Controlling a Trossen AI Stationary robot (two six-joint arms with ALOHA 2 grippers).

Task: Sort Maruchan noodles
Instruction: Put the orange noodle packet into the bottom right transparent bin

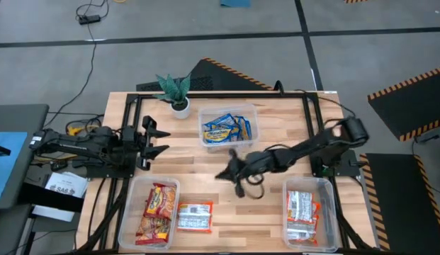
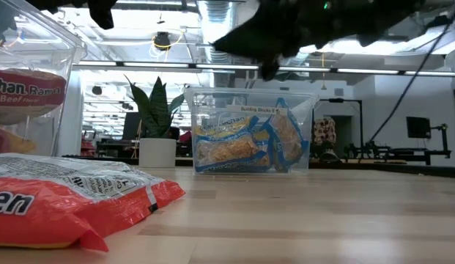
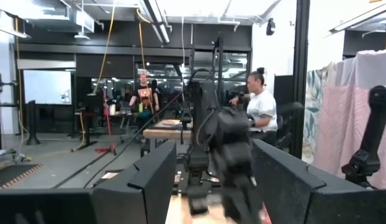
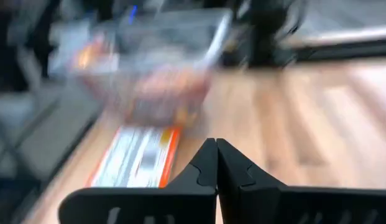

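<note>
Blurred right gripper [image 4: 216, 163] clenched, empty; orange-white packet [image 4: 138, 157] beyond; left gripper [image 1: 157, 139] released.

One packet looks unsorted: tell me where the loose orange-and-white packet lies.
In the high view, the orange-and-white packet lies flat on the table's near edge, just right of the tub of red packets, left of centre.

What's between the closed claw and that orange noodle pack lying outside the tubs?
Just bare table; the high view shows nothing between the right gripper and the orange pack.
</note>
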